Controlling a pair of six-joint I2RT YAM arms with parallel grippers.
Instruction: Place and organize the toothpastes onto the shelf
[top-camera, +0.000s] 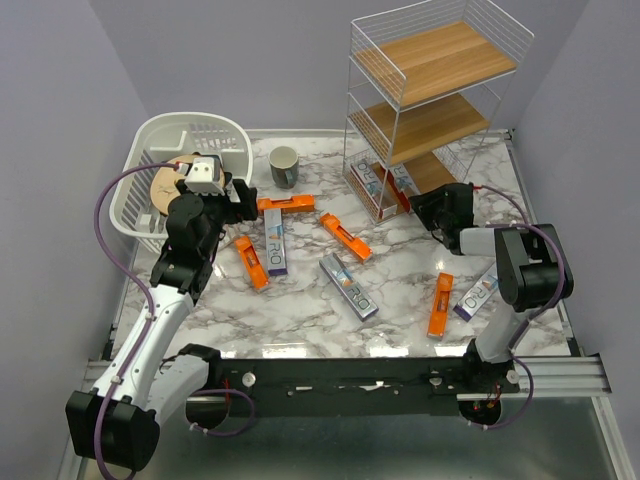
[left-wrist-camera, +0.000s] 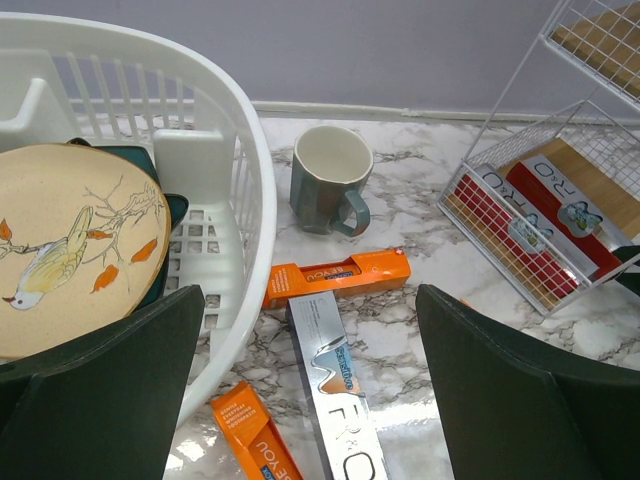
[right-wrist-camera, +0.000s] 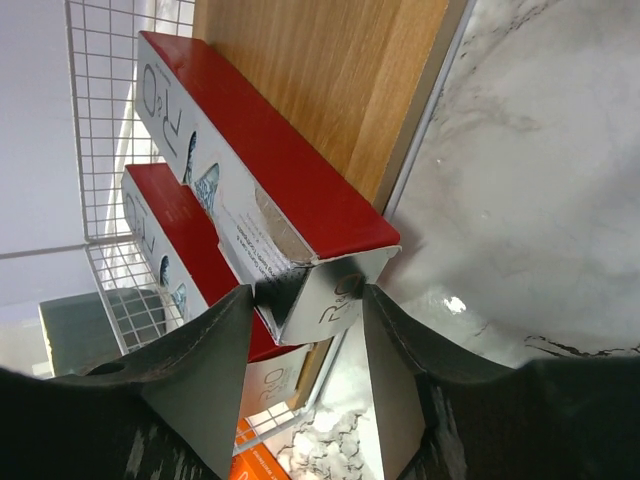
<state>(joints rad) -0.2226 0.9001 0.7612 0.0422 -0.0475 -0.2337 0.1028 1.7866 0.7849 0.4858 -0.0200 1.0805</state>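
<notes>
The shelf (top-camera: 440, 50) stands at the back right. Two white-red toothpastes (top-camera: 385, 185) lie on its bottom board (right-wrist-camera: 330, 80). My right gripper (top-camera: 425, 210) is shut on the near end of one white-red box (right-wrist-camera: 290, 170); the other (right-wrist-camera: 170, 230) lies beside it. On the table lie orange boxes (top-camera: 285, 203) (top-camera: 251, 262) (top-camera: 345, 236) (top-camera: 440, 303) and silver ones (top-camera: 275, 243) (top-camera: 349, 286) (top-camera: 477, 295). My left gripper (top-camera: 238, 200) is open and empty above a silver box (left-wrist-camera: 335, 390) and an orange box (left-wrist-camera: 340, 275).
A white plastic basket (top-camera: 190, 135) holding a bird-painted plate (left-wrist-camera: 70, 240) stands at the back left, close to my left fingers. A grey mug (top-camera: 284, 166) stands between basket and shelf. The shelf's upper two boards are bare.
</notes>
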